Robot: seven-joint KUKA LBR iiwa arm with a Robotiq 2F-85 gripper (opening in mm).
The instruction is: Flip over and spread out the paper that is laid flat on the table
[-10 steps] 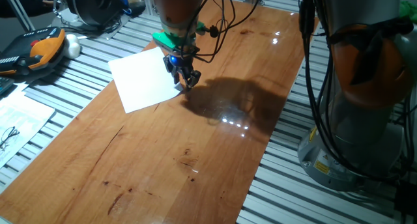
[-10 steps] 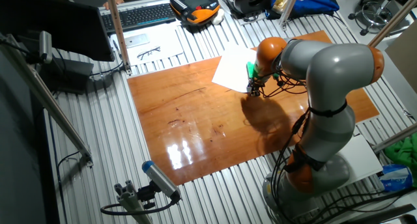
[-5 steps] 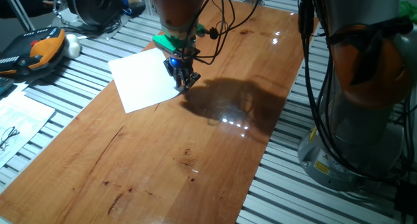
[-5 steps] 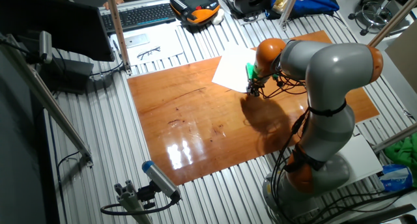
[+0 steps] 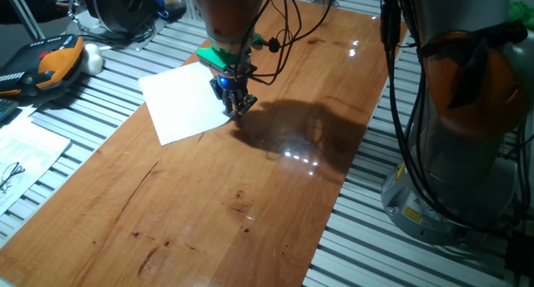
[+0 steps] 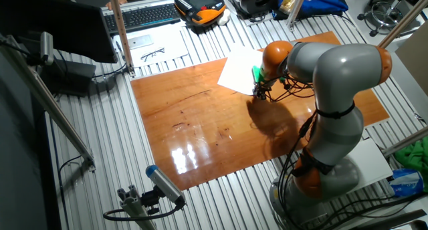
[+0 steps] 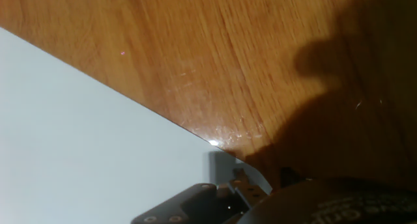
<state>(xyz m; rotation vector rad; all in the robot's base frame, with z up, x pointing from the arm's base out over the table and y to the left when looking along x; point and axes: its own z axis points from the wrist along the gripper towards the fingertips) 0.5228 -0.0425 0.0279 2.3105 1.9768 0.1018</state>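
Note:
The paper (image 5: 183, 103) lies blank side up, flat on the reddish-brown table (image 5: 250, 195), partly overhanging its left edge. My gripper (image 5: 237, 109) points down at the paper's right corner, fingers drawn close together on the edge. In the other fixed view the gripper (image 6: 257, 93) sits at the near corner of the paper (image 6: 237, 73). The hand view shows the white paper (image 7: 78, 139), its edge on the wood (image 7: 260, 55), and one dark finger (image 7: 186, 204) over the sheet.
A printed sheet with glasses (image 5: 17, 166) lies on the slatted metal surface at left. An orange and black device (image 5: 50, 62) sits behind it. The robot base (image 5: 467, 128) stands to the right. A keyboard (image 6: 144, 16) is at the back.
The gripper has shifted slightly down onto the paper's corner, and its fingers look narrower. The paper has not moved.

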